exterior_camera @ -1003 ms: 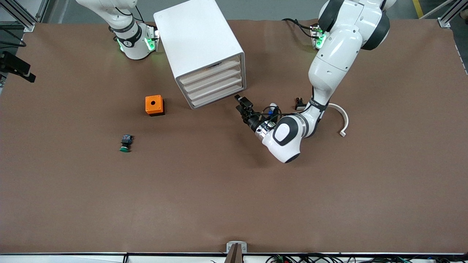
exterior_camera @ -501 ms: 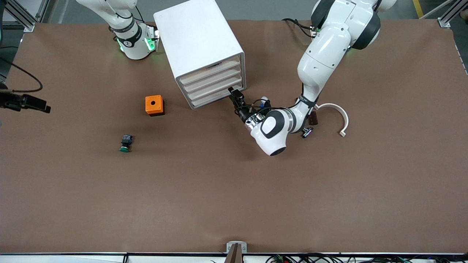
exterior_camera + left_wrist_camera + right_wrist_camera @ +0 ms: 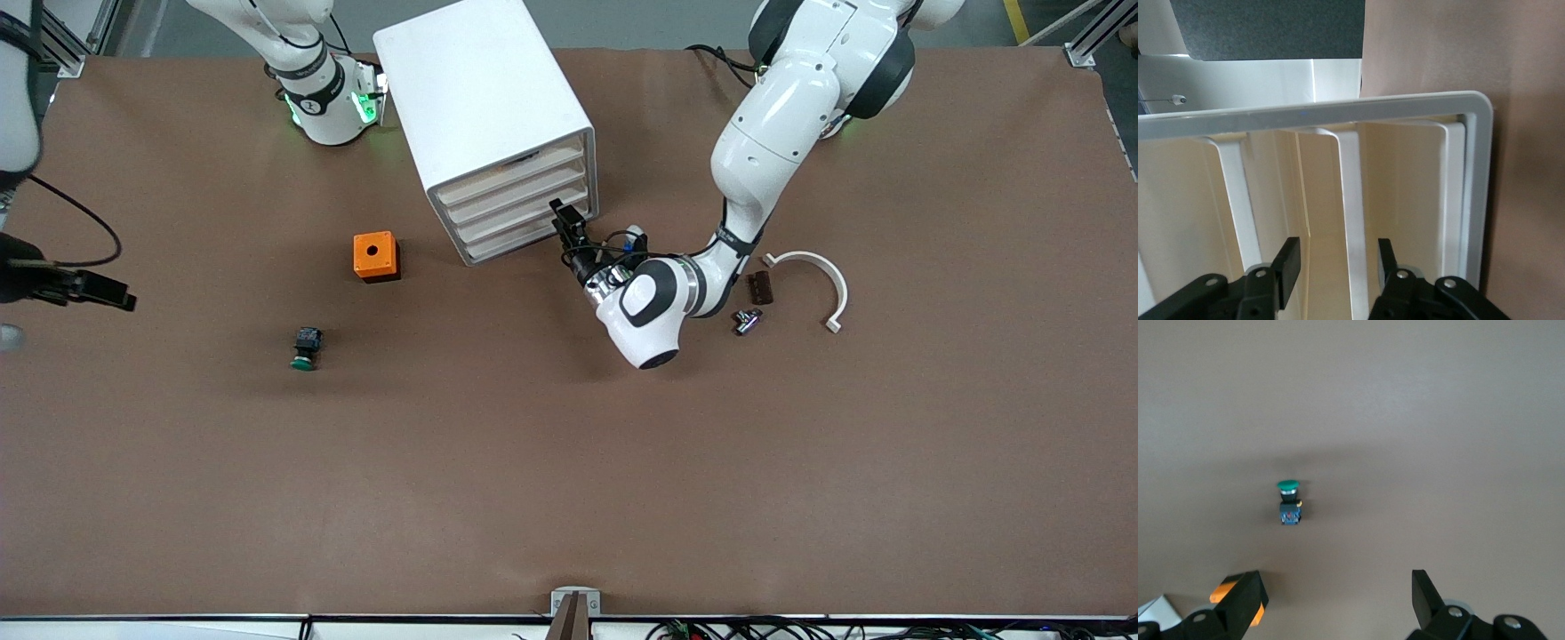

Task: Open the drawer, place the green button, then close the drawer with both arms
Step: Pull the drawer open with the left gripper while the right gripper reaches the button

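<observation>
This is a robotics lab or test workshop. Two white robot arms are bolted at the top of the frame to a wide bench covered in brown matting. Aluminium frame rails stand at the upper corners, and loose cables run along the lower edge.

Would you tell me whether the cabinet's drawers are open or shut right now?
Shut: all four drawer fronts sit flush in the cabinet, with the open left gripper at them.

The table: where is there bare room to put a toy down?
The table is bare all along the front camera's edge, nearer than the button. It is crowded around the cabinet, where the left gripper meets the drawers, and beside the small parts.
</observation>
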